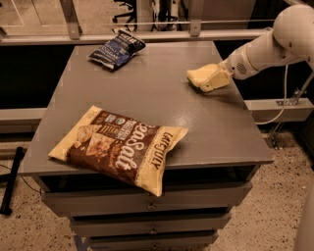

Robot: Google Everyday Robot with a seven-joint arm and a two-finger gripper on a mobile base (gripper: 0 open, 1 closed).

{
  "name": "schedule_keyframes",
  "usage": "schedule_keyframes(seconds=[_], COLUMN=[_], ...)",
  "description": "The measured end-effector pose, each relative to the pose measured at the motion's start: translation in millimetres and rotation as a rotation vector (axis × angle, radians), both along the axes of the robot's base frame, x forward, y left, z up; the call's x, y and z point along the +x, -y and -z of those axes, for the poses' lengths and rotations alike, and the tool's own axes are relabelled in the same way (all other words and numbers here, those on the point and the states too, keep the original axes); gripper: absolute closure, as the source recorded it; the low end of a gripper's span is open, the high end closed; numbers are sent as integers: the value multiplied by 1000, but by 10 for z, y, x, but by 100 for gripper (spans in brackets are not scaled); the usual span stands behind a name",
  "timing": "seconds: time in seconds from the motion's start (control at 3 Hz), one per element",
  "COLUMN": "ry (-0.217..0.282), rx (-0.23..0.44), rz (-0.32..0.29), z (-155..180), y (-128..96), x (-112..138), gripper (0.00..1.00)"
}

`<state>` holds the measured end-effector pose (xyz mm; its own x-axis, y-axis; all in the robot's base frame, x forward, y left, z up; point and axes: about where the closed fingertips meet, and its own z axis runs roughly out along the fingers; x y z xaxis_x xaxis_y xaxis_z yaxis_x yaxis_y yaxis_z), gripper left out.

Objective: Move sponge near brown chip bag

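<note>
Three items, one tabletop (162, 98). First, sponge (199, 73): upper right of frame, clamped in the gripper (210, 82) fingers, low over the surface, evidently for carrying. Second, brown chip bag (120, 147): lower left, lying flat, well apart from it. Third, blue chip bag (117, 49): upper left, idle.

Cream tool (205, 80) over grey table (157, 98); brown, cream-ended bag (120, 147).

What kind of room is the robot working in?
Probably an office or a lab. The gripper reaches in over the right side of a grey table with drawers. A wheeled office chair stands behind it, and the floor is hard and speckled.
</note>
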<state>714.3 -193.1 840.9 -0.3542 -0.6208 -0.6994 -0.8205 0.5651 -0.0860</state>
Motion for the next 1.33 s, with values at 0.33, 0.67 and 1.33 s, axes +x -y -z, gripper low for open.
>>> schedule_keyframes(seconds=[0.33, 0.67, 1.33], ry=[42, 71, 22], rx=[37, 90, 164], rz=[-38, -122, -396], z=[-268, -541, -592], y=[-111, -345, -880], x=[-91, -284, -876], gripper=[100, 100, 100])
